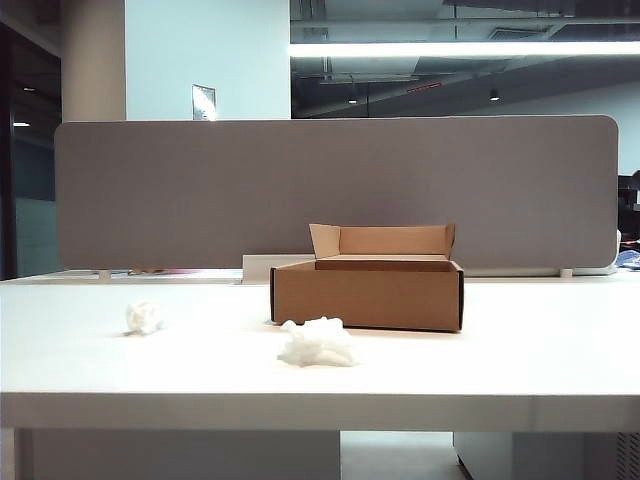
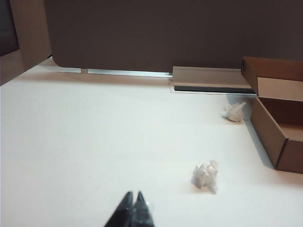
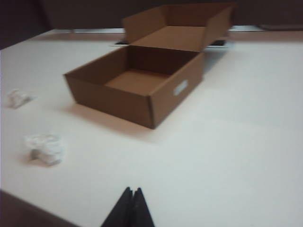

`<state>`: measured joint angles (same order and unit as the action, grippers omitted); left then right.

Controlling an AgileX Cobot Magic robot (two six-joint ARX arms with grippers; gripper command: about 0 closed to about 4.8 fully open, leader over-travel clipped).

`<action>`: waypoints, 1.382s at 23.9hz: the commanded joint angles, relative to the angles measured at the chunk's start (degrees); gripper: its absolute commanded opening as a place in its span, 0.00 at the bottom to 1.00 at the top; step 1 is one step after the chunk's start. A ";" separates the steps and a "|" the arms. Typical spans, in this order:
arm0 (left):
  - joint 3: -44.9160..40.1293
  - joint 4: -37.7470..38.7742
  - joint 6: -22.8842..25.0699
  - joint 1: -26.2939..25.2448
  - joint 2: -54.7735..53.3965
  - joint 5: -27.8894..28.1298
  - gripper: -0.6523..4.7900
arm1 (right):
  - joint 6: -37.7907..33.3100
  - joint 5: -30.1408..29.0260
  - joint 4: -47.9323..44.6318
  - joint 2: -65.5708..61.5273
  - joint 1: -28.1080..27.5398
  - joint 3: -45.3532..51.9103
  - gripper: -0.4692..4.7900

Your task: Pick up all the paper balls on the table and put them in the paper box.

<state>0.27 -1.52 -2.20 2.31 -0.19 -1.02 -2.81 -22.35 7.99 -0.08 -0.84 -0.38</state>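
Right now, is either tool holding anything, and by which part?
Nothing is held. The left tool and right tool are both shut and empty above the white table; both crumpled white paper balls lie loose.

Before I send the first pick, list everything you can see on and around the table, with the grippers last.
paper balls: two, white; small round one on the table left of the box, larger loose one in front of the box's left corner, both outside it.
paper box: one, brown cardboard, lid open; its floor, seen in the right wrist view, is bare.
table: one, white.
divider panel: one, grey, upright behind the table.
low tray-like block: one, white, behind the box against the panel.
left gripper: black, shut, holding nothing, short of the balls.
right gripper: black, shut, holding nothing, short of the box.
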 commanded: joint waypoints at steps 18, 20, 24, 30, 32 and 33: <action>6.08 -3.41 0.02 0.11 -0.24 -5.46 0.11 | -0.50 -16.81 -0.98 0.11 0.07 0.24 0.08; 8.66 -3.30 0.02 0.11 -1.31 -5.51 0.11 | -0.50 -16.81 -0.98 0.11 0.07 0.24 0.08; 14.82 -3.26 0.04 0.11 -7.74 -5.70 0.11 | -0.50 -16.81 -0.98 0.11 0.07 0.24 0.08; 27.56 -3.74 0.02 0.11 -28.72 -6.01 0.11 | -0.50 -16.81 -0.98 0.11 0.07 0.24 0.08; 31.58 -3.76 0.04 0.11 -35.82 -8.35 0.11 | -0.50 -16.81 -0.98 0.11 0.07 0.24 0.08; 33.83 -3.72 0.09 0.11 -40.11 -9.57 0.11 | -0.50 -16.81 -0.98 0.11 0.07 0.24 0.08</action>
<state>32.75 -4.93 -2.22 2.33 -38.13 -8.80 -3.20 -38.89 7.94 -0.08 -0.78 -0.38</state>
